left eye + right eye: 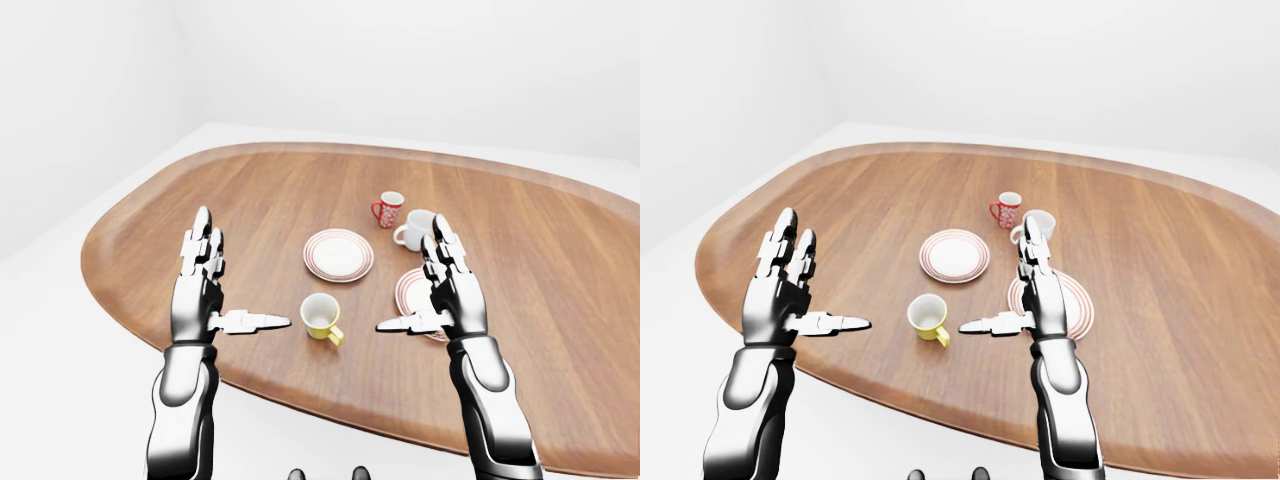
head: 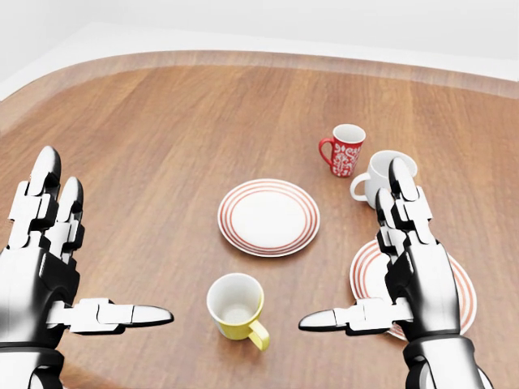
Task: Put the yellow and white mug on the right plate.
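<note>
The yellow mug with a white inside [image 2: 235,306] stands upright near the bottom of the head view, its handle pointing lower right. It sits between my two hands, and neither touches it. My left hand [image 2: 101,243] is open at the left, fingers up and thumb pointing right. My right hand [image 2: 353,247] is open at the right, thumb pointing left toward the mug. The right plate [image 2: 366,269], white with red rings, lies partly hidden behind my right hand.
A second red-ringed plate [image 2: 268,217] lies above the yellow mug. A red patterned mug [image 2: 344,150] and a white mug [image 2: 373,180] stand at the upper right. The oval wooden table [image 1: 250,190] rests on a white floor.
</note>
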{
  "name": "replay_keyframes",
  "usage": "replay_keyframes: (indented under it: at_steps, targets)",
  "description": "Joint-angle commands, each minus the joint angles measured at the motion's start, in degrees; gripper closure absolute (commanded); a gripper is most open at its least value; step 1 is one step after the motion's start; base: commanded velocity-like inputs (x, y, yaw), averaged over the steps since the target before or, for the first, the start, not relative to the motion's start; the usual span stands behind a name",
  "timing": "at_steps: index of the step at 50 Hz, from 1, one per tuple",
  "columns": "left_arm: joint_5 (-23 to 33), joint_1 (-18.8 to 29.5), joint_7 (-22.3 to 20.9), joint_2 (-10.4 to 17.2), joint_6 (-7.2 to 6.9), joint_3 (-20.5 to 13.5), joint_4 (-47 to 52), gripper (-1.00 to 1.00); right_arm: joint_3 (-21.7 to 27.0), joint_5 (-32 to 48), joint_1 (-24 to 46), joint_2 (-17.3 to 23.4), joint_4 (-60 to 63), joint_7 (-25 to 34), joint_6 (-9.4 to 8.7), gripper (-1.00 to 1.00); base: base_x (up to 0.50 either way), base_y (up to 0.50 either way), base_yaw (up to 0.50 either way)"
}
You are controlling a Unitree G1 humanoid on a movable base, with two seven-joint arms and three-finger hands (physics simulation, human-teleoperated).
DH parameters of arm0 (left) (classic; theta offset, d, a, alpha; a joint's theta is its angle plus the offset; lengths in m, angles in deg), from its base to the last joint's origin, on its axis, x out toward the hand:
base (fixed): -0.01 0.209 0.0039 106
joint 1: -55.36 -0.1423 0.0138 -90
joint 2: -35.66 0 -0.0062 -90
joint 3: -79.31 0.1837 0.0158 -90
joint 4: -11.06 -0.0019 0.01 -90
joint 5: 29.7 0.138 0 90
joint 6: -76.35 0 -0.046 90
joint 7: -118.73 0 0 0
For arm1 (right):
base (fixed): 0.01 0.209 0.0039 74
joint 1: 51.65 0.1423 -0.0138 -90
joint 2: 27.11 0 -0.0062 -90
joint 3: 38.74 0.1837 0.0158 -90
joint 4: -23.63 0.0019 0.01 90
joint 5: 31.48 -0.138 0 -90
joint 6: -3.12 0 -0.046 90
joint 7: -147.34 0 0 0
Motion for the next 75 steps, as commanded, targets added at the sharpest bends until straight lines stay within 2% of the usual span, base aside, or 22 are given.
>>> replay_keyframes:
  at_steps: [1,14,17,24,26,35,38,44,48,60,61,64,68,70,75]
  targets:
    - [-0.01,-0.02,0.0,0.0,0.0,-0.04,-0.02,-1.0,-0.35,0.72,-0.2,0.09,-0.62,-0.05,0.0,-1.0,0.48,0.13,0.0]
    - [-0.14,0.26,0.01,0.09,0.0,-0.19,-0.51,-1.0,-0.65,2.73,0.31,-0.1,-1.94,-0.68,0.0,-1.0,0.08,0.02,0.0]
    - [-0.09,0.16,-0.03,0.04,0.0,-0.01,-0.73,-1.0,0.24,-3.28,-1.17,-0.95,1.46,2.16,0.0,-1.0,0.13,0.03,0.0]
    - [-0.05,-0.14,-0.05,-0.01,0.0,0.1,0.22,-1.0,-0.26,0.81,0.68,-0.23,-1.91,-1.56,0.0,-1.0,0.32,0.08,0.0]
    - [-0.06,-0.06,-0.03,0.0,0.0,0.01,0.27,-1.0,0.24,-1.08,0.94,-0.54,-1.62,-1.21,0.0,-1.0,0.0,0.0,0.0]
    - [-0.2,0.05,-0.07,0.06,0.0,-0.28,0.19,-1.0,-0.28,0.63,0.89,-0.01,-2.24,-1.83,0.0,-1.0,0.0,0.0,0.0]
    - [-0.16,0.02,-0.09,0.06,0.0,-0.23,0.14,-1.0,-0.31,-1.15,-0.15,-0.16,-0.31,-0.11,0.0,-1.0,0.0,0.0,0.0]
    - [-0.27,0.2,-0.15,0.2,0.0,-0.58,-0.1,-1.0,0.22,-1.17,0.17,-0.28,-1.44,-0.79,0.0,-1.0,0.05,0.01,0.0]
    - [-0.14,0.25,-0.17,0.18,0.0,-0.49,-0.56,-1.0,-1.19,3.04,0.72,0.43,-3.93,-2.0,0.0,-1.0,0.22,0.06,0.0]
    - [-0.33,0.29,-0.46,0.42,0.0,-1.02,-0.11,-1.0,-0.66,4.21,2.95,0.19,-5.26,-2.41,0.0,-1.0,0.0,0.0,0.0]
    - [-2.25,6.42,-4.03,6.34,0.0,-7.3,-1.96,-1.0,-4.19,14.79,13.68,4.32,-9.63,-3.04,0.0,-1.0,0.0,0.0,0.0]
    - [-3.08,8.95,-4.68,7.37,0.0,-10.18,-2.95,-1.0,-3.49,18.08,14.89,2.7,-10.97,-1.59,0.0,-1.0,0.0,0.0,0.0]
    - [-3.97,12.75,-4.66,9.68,0.0,-11.14,-1.45,-1.0,-3.39,20.49,15.97,1.8,-11.79,-0.68,0.0,-1.0,0.0,0.0,0.0]
    - [-3.53,13.3,-5.43,10.54,0.0,-10.97,-1.23,-1.0,-3.24,21.11,16.78,1.59,-11.43,-0.3,0.0,-1.0,0.0,0.0,0.0]
    - [-4.33,12.2,-6.48,10.43,0.0,-12.26,-3.45,-1.0,-3.94,22.99,18.57,1.34,-11.33,0.35,0.0,-1.0,0.0,0.0,0.0]
